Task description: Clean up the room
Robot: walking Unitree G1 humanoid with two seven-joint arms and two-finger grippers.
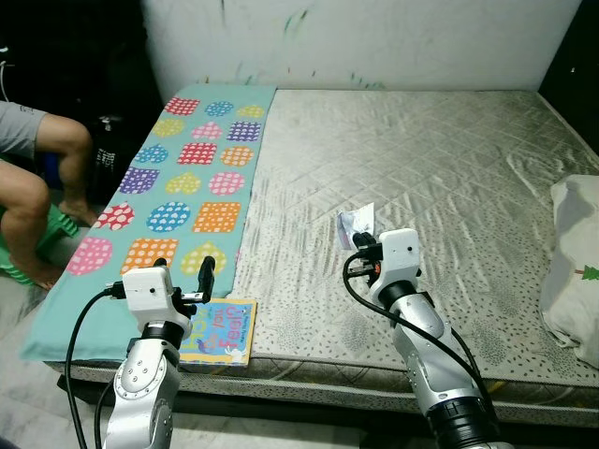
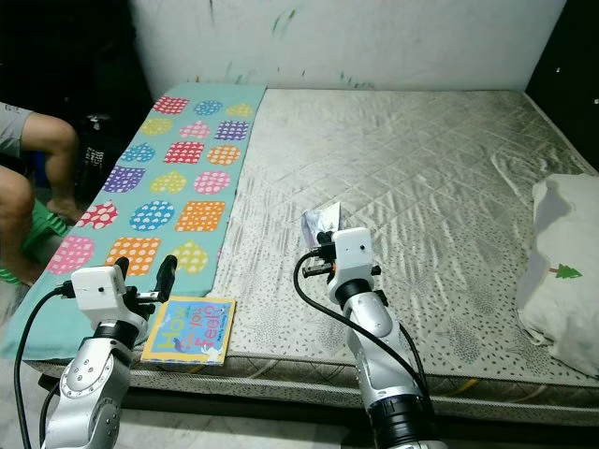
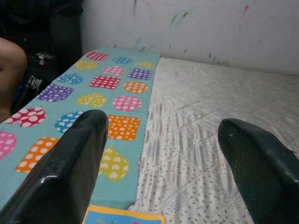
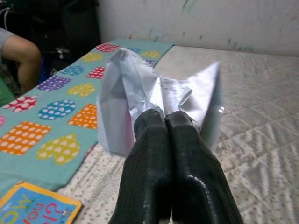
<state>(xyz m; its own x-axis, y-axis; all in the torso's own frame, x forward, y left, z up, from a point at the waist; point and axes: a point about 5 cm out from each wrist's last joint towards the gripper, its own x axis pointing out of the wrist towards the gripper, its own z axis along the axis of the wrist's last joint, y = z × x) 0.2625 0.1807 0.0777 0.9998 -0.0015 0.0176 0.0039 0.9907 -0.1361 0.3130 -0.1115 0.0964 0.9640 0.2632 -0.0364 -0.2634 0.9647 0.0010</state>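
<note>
A wide bare mattress with grey quilted, speckled fabric (image 1: 421,168) takes up most of the room, its head pushed against a white painted wall streaked with green marks (image 1: 374,37). A teal cloth printed with bright polka-dot hearts and squares (image 1: 178,187) runs along the mattress's left side. The far left corner lies in deep shadow, and pale floor (image 1: 19,309) shows beside the bed.

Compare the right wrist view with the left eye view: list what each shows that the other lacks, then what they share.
Right wrist view alone: the right gripper pinched shut on the crumpled white paper, seen close.

Left eye view alone: the white pillow at the mattress edge and the left gripper above the book.

Both: the heart-patterned teal blanket, the children's book, the quilted mattress and a seated person's knee.
</note>
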